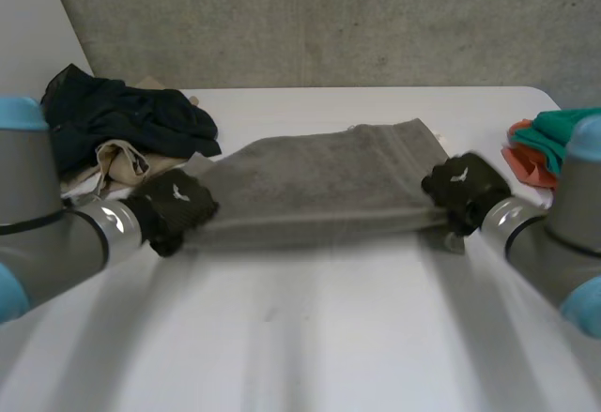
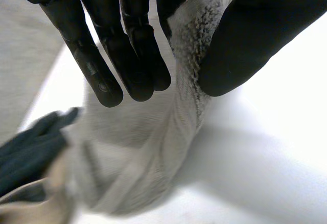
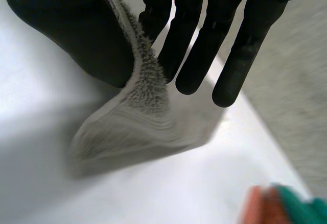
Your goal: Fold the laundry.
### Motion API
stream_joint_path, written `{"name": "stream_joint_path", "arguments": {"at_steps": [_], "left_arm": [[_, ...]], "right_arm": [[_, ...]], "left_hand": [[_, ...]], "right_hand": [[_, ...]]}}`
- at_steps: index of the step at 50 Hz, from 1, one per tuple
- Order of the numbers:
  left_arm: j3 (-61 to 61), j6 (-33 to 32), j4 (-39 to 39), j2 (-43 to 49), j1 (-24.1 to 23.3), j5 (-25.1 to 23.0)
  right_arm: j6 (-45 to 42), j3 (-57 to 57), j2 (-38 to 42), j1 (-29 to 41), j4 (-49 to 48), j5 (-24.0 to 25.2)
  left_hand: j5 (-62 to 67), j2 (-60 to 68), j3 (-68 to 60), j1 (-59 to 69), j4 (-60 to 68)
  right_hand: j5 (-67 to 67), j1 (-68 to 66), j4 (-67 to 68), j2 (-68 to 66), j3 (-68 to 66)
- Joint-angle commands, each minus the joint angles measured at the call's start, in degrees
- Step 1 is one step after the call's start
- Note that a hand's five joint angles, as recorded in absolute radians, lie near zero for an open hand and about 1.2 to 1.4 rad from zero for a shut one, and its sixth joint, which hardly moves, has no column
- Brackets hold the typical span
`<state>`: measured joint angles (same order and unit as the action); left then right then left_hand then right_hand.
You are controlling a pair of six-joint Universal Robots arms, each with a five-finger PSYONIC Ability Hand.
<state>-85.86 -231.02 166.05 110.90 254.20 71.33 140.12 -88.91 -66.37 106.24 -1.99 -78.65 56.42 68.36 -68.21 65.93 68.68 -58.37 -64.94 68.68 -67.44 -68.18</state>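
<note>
Towel (image 1: 319,182) stretches, pinched, between left hand (image 1: 174,207) and right hand (image 1: 462,187).

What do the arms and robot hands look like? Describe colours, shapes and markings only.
Left arm and right arm are thick grey tubes with rounded light-blue caps and a silver band at each wrist. Left robot hand and right robot hand are black, with long rounded fingers and a small white mark on the back.

We have open table (image 1: 310,337) on the near side of the towel (image 1: 319,182), wide enough for either hand. A clothes pile (image 1: 122,126) crowds our left hand (image 1: 174,207), and coloured cloths (image 1: 540,144) lie near our right hand (image 1: 465,190).
</note>
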Motion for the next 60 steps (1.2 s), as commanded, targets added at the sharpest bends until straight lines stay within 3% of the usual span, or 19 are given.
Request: {"name": "stream_joint_path", "arguments": {"at_steps": [1, 5, 10, 17, 23, 26, 29, 33, 39, 42, 50, 60], "left_arm": [[-1.42, 11.98, 2.00, -17.45, -2.04, 12.41], [-1.50, 20.33, 5.15, -28.96, -3.70, 18.57], [-2.29, 24.30, 5.52, -31.01, -4.76, 20.42], [-2.12, 24.13, 5.34, -17.50, -4.94, 23.67], [5.60, 23.43, 11.57, 0.52, -5.20, 26.93], [14.63, 23.34, 18.23, 7.03, -5.38, 25.88], [20.19, 23.60, 24.31, 8.97, -5.47, 24.21], [27.22, 24.65, 37.73, 9.25, -5.64, 22.97], [27.85, 26.41, 51.99, 6.17, -5.38, 27.27], [26.54, 26.68, 51.93, 4.68, -5.12, 29.03], [13.38, 29.40, 45.16, -0.77, -5.38, 30.10], [-6.67, 29.40, 44.10, -1.40, -7.93, 30.88]], "right_arm": [[-4.33, 5.76, -14.91, -2.35, 10.95, -1.16], [-2.85, 12.95, -23.96, -4.28, 15.25, -0.63], [-2.14, 17.98, -23.20, -4.37, 21.14, 1.21], [-4.59, 21.32, -9.32, -2.44, 28.27, 0.51], [-7.50, 26.67, 5.45, -2.35, 28.45, -4.49], [-5.57, 34.30, 12.21, -0.60, 25.39, -7.74], [-3.29, 39.76, 14.68, 0.11, 21.43, -8.01], [2.50, 47.24, 14.26, 0.73, 6.89, -8.10], [7.71, 42.09, 6.71, -0.94, -22.28, -8.28], [7.36, 39.18, 4.59, -1.56, -28.05, -7.84], [7.01, 29.61, 1.42, -2.26, -20.97, -3.63], [6.22, 13.43, 4.66, -2.09, -11.54, -0.37]], "left_hand": [[13.58, 11.64, -11.79, 14.07, 11.32], [13.58, 11.64, -11.79, 14.07, 11.32], [13.58, 11.64, -11.79, 14.07, 11.32], [13.58, 11.64, -11.79, 14.07, 11.32], [13.58, 11.64, -11.79, 14.07, 11.32], [13.58, 11.64, -11.79, 14.07, 11.32], [13.58, 11.64, -11.79, 14.07, 11.32], [13.58, 11.64, -11.79, 14.07, 11.32], [13.58, 11.64, -11.79, 14.07, 11.32], [13.58, 11.64, -11.79, 14.07, 11.32], [13.58, 11.64, -11.79, 14.07, 11.32], [13.58, 11.64, -11.79, 14.07, 11.32]], "right_hand": [[-11.63, -15.06, 11.32, -12.56, -11.82], [-11.63, -15.06, 11.32, -12.56, -11.82], [-11.63, -15.06, 11.32, -12.56, -11.82], [-11.63, -15.06, 11.32, -12.56, -11.82], [-11.63, -15.06, 11.32, -12.56, -11.82], [-11.63, -15.06, 11.32, -12.56, -11.82], [-11.63, -15.06, 11.32, -12.56, -11.82], [-11.63, -15.06, 11.32, -12.56, -11.82], [-11.63, -15.06, 11.32, -12.56, -11.82], [-11.63, -15.06, 11.32, -12.56, -11.82], [-11.63, -15.06, 11.32, -12.56, -11.82], [-11.63, -15.06, 11.32, -12.56, -11.82]]}}
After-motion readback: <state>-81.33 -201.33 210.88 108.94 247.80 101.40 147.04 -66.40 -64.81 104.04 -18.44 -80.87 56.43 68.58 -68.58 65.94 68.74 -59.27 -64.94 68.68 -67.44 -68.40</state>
